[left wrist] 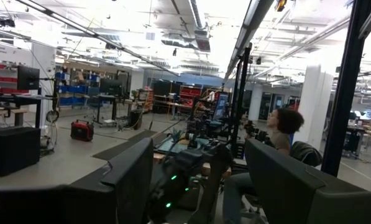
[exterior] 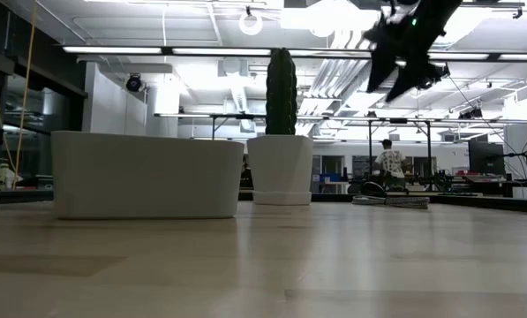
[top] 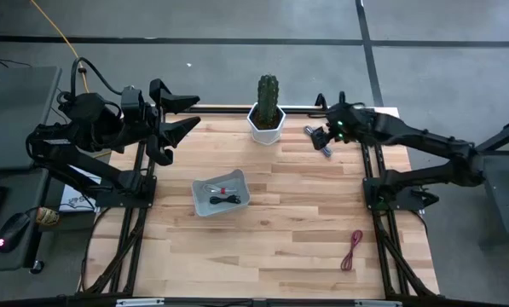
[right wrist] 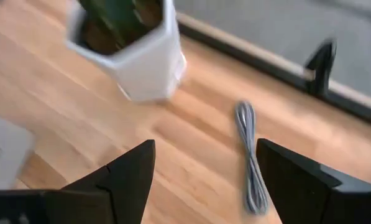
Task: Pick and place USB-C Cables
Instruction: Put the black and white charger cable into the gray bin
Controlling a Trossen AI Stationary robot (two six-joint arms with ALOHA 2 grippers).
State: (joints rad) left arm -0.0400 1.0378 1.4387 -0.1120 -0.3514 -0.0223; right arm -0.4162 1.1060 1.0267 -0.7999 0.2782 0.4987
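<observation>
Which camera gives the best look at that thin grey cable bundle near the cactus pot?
The right wrist view: the thin grey cable bundle lies in plain sight between the open right end effector fingers. The high view shows it mostly hidden under that end effector; the low view shows it as a distant sliver; the left wrist view misses it.

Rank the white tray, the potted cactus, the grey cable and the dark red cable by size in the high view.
1. White tray, largest.
2. Potted cactus.
3. Dark red cable.
4. Grey cable, partly hidden beneath the right hand, so its place against the red one is unsure.
</observation>
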